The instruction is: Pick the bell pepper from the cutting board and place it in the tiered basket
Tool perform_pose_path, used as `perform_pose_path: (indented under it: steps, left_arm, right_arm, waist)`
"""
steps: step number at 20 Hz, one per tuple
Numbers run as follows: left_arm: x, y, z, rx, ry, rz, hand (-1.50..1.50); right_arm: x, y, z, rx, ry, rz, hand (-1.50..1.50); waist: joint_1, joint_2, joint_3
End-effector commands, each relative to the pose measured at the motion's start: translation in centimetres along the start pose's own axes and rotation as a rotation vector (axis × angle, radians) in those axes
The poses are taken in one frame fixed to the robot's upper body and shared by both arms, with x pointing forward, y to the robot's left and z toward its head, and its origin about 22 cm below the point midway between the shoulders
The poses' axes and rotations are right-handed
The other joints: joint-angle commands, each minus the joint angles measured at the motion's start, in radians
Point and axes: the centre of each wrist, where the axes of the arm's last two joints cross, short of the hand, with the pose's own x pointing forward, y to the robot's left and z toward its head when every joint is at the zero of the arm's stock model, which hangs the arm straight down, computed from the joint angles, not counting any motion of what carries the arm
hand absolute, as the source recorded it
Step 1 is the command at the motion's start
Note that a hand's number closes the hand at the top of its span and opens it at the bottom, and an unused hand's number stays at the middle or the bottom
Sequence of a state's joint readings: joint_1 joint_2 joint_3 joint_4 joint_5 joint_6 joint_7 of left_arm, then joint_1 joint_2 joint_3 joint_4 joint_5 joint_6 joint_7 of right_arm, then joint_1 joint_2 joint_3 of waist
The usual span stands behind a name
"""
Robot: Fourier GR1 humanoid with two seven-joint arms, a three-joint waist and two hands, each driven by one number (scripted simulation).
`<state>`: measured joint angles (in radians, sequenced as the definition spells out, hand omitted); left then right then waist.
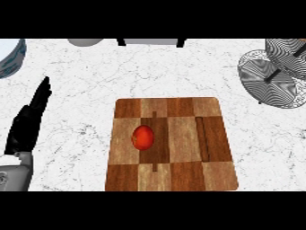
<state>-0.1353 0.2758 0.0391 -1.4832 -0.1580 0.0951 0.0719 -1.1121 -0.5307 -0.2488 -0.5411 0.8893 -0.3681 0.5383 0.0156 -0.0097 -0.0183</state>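
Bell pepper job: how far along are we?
Nothing is done yet. The red bell pepper lies on the wooden checkered cutting board, untouched. The black left hand rests open at the view's left. Picking and placing into the wire tiered basket remain.

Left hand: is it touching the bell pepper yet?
Apart. The head view shows the left hand left of the cutting board, bare counter between it and the bell pepper.

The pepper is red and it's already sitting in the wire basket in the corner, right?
Not quite. The pepper is red, but it is not in the wire basket. The head view shows it lying on the wooden cutting board in the middle of the counter, with the basket off at the upper right.
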Motion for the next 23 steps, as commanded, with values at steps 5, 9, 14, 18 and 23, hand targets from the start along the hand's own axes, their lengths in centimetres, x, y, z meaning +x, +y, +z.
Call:
perform_pose_path:
  steps: [5,9,14,18,23]
  left_arm:
    - [-0.3,-0.8,0.6,0.002,0.018,0.009,0.00]
    - [-1.0,1.9,0.0,0.047,0.022,-0.006,0.00]
    - [-1.5,2.4,1.0,0.055,0.037,-0.012,0.00]
    - [-1.4,2.0,1.2,0.059,0.055,-0.001,0.00]
    - [-1.0,2.8,1.0,0.049,0.055,0.004,0.00]
  right_arm:
    - [-2.0,-4.1,-1.1,-0.172,0.045,-0.091,-1.50]
    - [-1.1,-6.7,0.1,-0.126,0.145,-0.133,-1.50]
    - [-5.7,-11.6,0.2,-0.088,0.215,-0.198,-1.50]
    - [-9.4,-14.0,2.9,-0.070,0.197,-0.217,-1.50]
    - [-14.7,-17.2,6.8,-0.078,0.165,-0.297,-1.50]
  waist:
    - [-0.022,0.005,0.018]
    - [-0.043,-0.003,0.017]
    - [-0.063,-0.010,0.017]
    - [-0.079,-0.012,0.018]
    - [-0.083,-0.007,0.019]
